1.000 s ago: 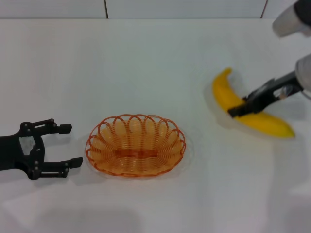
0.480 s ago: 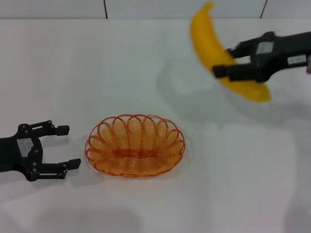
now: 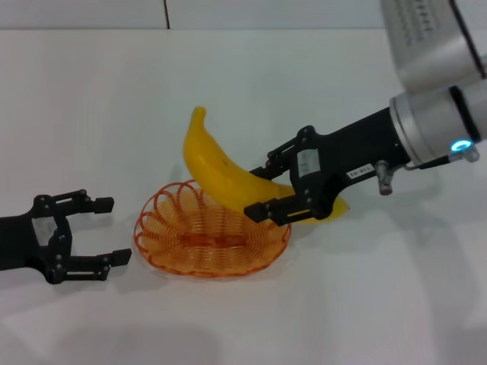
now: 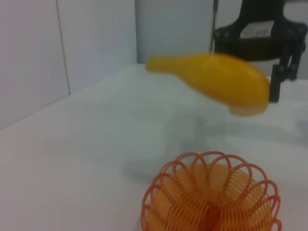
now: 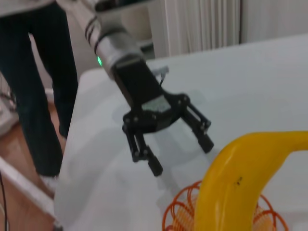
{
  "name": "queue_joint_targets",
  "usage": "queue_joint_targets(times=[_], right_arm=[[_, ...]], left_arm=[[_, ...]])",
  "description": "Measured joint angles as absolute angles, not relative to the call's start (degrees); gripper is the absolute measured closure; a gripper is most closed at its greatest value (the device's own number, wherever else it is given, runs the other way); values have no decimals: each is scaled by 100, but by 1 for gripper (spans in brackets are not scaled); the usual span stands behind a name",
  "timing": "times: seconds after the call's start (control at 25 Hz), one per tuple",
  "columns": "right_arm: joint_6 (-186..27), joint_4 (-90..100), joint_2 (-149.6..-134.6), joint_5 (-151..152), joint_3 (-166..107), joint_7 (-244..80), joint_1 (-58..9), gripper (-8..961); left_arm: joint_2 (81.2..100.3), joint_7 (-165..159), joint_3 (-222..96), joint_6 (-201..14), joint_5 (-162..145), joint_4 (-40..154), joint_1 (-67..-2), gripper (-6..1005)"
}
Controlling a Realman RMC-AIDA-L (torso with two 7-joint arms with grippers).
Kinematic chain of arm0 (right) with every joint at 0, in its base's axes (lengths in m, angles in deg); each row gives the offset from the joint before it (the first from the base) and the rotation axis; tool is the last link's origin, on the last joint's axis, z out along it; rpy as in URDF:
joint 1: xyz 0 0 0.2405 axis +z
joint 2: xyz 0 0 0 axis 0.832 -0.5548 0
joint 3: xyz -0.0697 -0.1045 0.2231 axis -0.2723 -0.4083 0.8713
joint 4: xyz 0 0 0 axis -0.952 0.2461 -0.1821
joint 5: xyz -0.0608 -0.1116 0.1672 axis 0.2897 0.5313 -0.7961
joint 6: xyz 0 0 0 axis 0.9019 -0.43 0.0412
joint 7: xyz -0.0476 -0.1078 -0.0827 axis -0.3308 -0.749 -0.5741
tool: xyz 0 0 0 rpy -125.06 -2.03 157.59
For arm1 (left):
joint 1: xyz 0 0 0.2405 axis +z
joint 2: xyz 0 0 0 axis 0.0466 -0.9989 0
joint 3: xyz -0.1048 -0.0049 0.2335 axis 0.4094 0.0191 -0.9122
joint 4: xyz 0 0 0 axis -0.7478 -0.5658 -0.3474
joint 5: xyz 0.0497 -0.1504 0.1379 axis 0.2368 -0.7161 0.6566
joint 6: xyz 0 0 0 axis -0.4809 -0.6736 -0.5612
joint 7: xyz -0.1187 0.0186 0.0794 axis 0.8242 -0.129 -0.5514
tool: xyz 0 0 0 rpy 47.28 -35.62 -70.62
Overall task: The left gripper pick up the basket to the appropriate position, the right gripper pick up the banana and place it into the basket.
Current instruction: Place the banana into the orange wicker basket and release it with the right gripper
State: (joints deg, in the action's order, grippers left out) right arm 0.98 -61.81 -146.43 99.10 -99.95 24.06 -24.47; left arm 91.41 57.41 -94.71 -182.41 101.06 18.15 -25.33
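1. We see the right gripper (image 3: 280,182) held over the middle of the counter (image 3: 243,84), its two fingers pinched on the banana (image 3: 228,171) near that fruit's thicker end.
2. The banana hangs clear of the counter, tilted, with its narrow stem end raised toward the counter's far edge and its gripped end lower. In the head view it overlaps the far rim and the right part of the basket (image 3: 205,239); from the left wrist view the banana (image 4: 216,79) floats well above the basket (image 4: 211,197), not touching it.
3. The basket sits flat on the counter toward its near edge, a little to the left of centre, and holds nothing inside.
4. The left gripper (image 3: 103,232) lies low near the counter's left edge, just beside the basket's left rim but apart from it. Its fingers are spread wide with nothing between them, and the right wrist view shows the same left gripper (image 5: 178,151) splayed over bare counter.
5. Behind the counter's far edge we see a pale wall (image 3: 289,11) with thin dark seams.
6. In the right wrist view, a person in dark trousers (image 5: 41,82) stands past the counter's edge.
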Motion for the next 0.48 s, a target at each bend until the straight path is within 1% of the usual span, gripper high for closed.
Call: queue_joint_targets(times=[0.28, 0.48], right_arm=[[96, -6236, -14638, 10000, -10437, 2578, -2371, 370], [32, -6209, -14661, 10007, -10733, 2624, -2288, 357]], left_arm=[[9141, 5738, -9471, -18240, 10092, 1818, -2559, 119], [9151, 5743, -9478, -18182, 10122, 1818, -2569, 118]])
